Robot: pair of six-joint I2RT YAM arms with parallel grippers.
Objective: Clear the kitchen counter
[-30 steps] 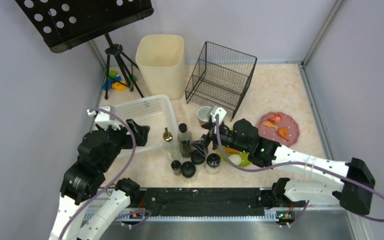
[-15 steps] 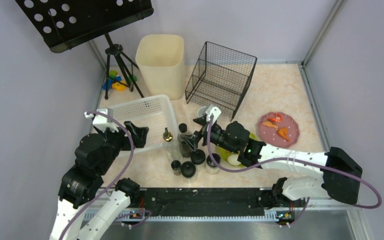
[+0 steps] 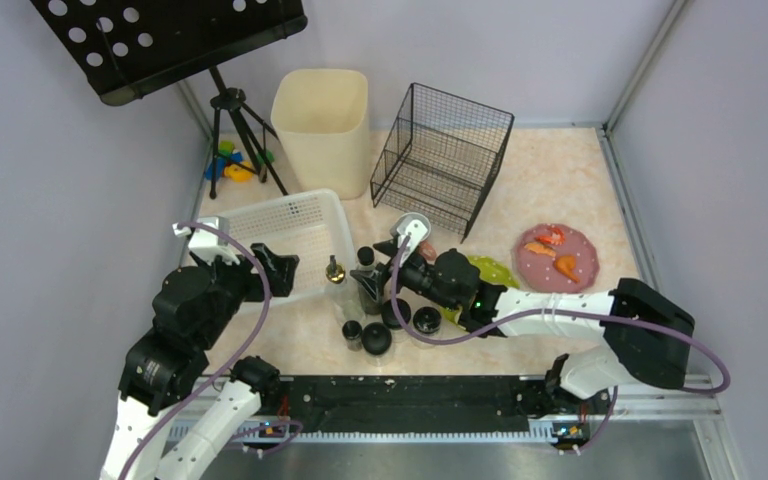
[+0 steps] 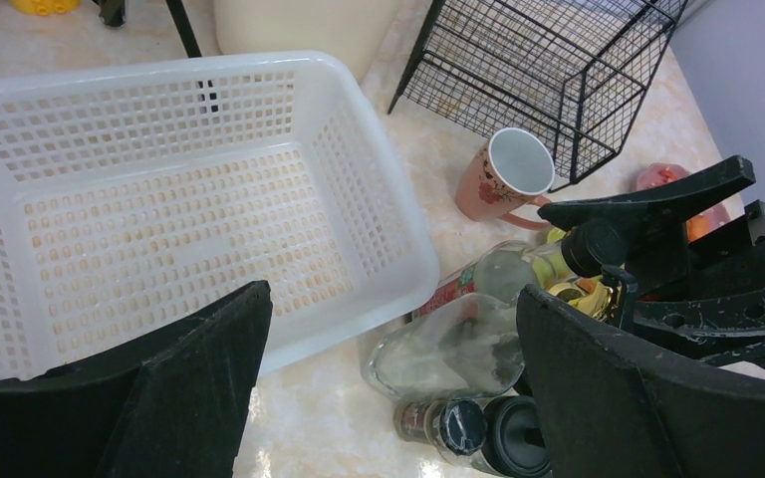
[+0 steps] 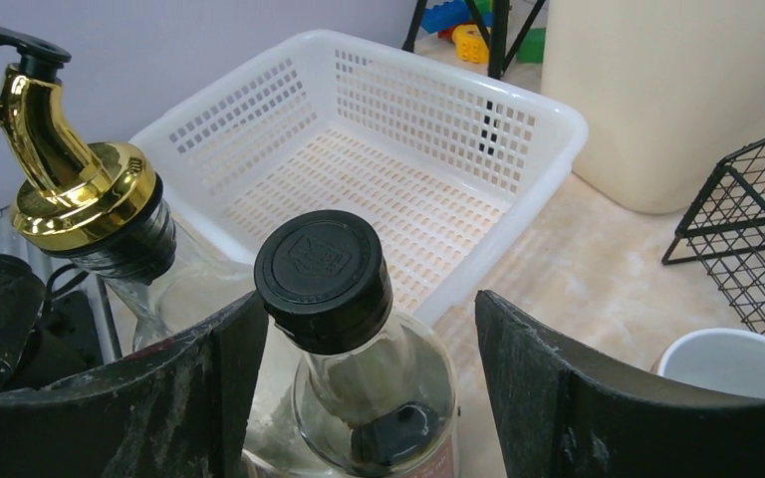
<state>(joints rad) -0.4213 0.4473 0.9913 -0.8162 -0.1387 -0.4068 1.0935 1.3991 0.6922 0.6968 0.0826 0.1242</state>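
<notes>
Right gripper (image 5: 369,299) apart, straddling black-capped bottle (image 5: 324,267), fingers clear of it. Left gripper (image 4: 390,294) apart over basket (image 4: 383,214) corner. Bottle stands on worktop (image 3: 560,180).

Lighting: bright, even and diffuse, seemingly from above.
Shadows: soft and short, beside the wire crate (image 3: 440,150) and cream bin (image 3: 320,130).
Glare: pale sheen on the marbled surface (image 3: 550,170); sharp highlights on the gold pourer (image 5: 60,179).
Focus: overhead view crisp; in both wrist views the near jaws are slightly soft.
Distortion: mild bowing at wrist-view edges.
</notes>
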